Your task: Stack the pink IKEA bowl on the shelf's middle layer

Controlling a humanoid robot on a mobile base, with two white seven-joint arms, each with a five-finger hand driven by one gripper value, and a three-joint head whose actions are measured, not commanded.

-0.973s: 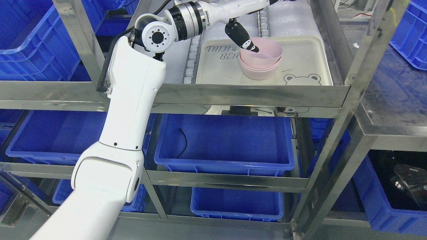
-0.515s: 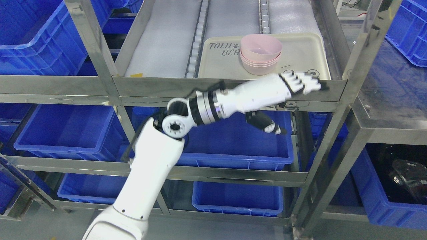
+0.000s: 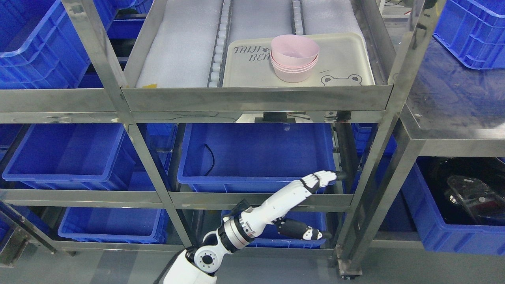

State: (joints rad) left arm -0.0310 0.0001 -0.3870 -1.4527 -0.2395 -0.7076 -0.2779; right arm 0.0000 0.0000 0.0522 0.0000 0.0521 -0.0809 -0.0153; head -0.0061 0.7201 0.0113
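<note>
Sitting on the cream tray (image 3: 347, 59) on the steel shelf (image 3: 256, 103), the pink bowls (image 3: 294, 57) form a neat stack, three nested one inside another, with the top bowl tilted slightly toward the left. The stack stands near the tray's middle, just right of the printed lettering and just beyond the bear face drawn at the tray's near edge. Nothing touches the bowls.

Low down, well apart from the tray, the left arm comes up from the bottom edge and reaches rightward in front of the lower shelves. Its hand (image 3: 311, 197) is open and holds nothing: the fingers (image 3: 321, 179) stretch out straight toward the right, in front of the near right corner of a blue bin (image 3: 256, 157), while the dark thumb (image 3: 303, 230) hangs below, pointing right across a lower bin (image 3: 292, 238).

More blue bins fill the shelves to the left and right.
</note>
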